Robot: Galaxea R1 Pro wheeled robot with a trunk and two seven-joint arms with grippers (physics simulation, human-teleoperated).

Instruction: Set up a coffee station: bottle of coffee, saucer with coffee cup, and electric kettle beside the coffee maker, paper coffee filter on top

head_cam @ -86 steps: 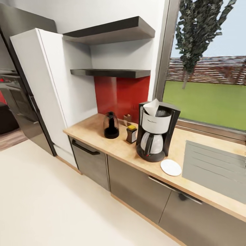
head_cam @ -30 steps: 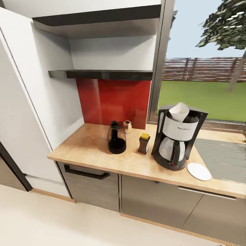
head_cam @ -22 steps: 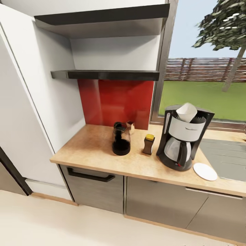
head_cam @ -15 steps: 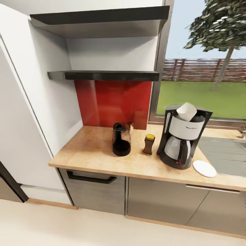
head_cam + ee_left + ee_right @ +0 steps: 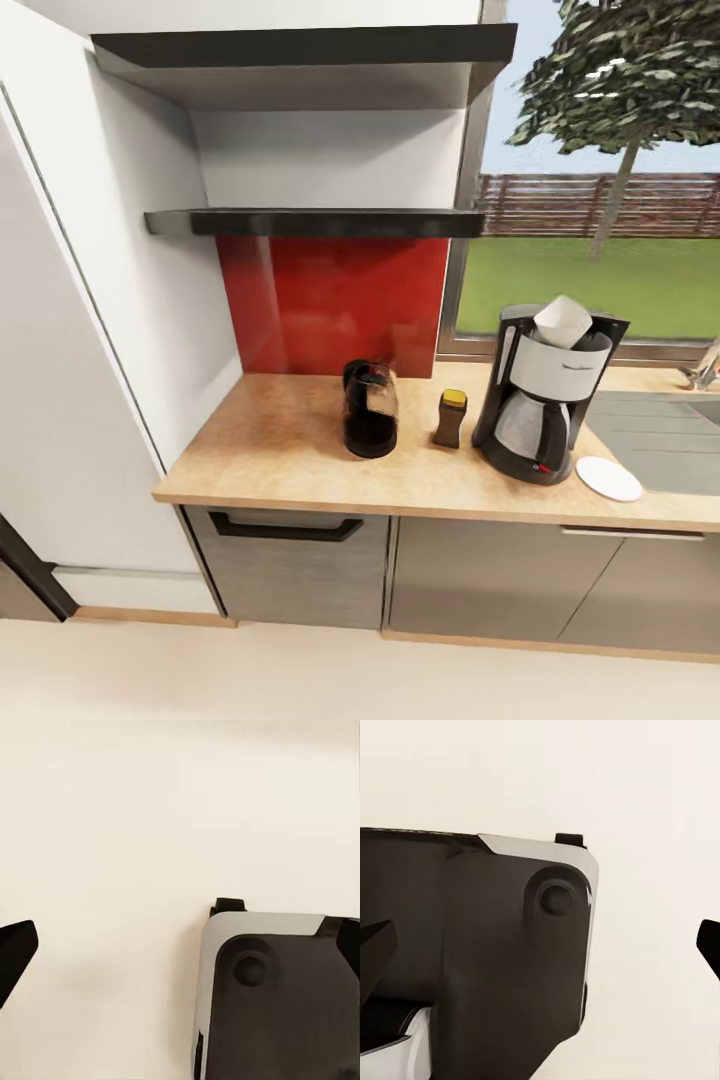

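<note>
On the wooden countertop [image 5: 280,450] stands the black and white coffee maker [image 5: 545,405], with a white paper filter [image 5: 562,320] resting in its top. Just left of it is the small brown bottle of coffee [image 5: 450,418] with a yellow lid. Further left is the dark electric kettle [image 5: 370,410]. A white saucer [image 5: 609,479] lies bare at the coffee maker's right front. My left gripper [image 5: 180,952] and right gripper [image 5: 540,945] hang low over the cream floor, both open and holding nothing, their black fingertips [image 5: 15,952] wide apart.
Two dark shelves [image 5: 320,222] hang above the counter before a red backsplash [image 5: 335,300]. A tall white cabinet [image 5: 70,350] borders the left side. A grey sink [image 5: 650,440] with a faucet [image 5: 700,370] lies right. My own base [image 5: 277,997] shows under the wrists.
The head view has swung and squared up to the counter, so everything sits differently in the picture. A small cup seen behind the kettle is now covered by it. Nothing on the counter moved.
</note>
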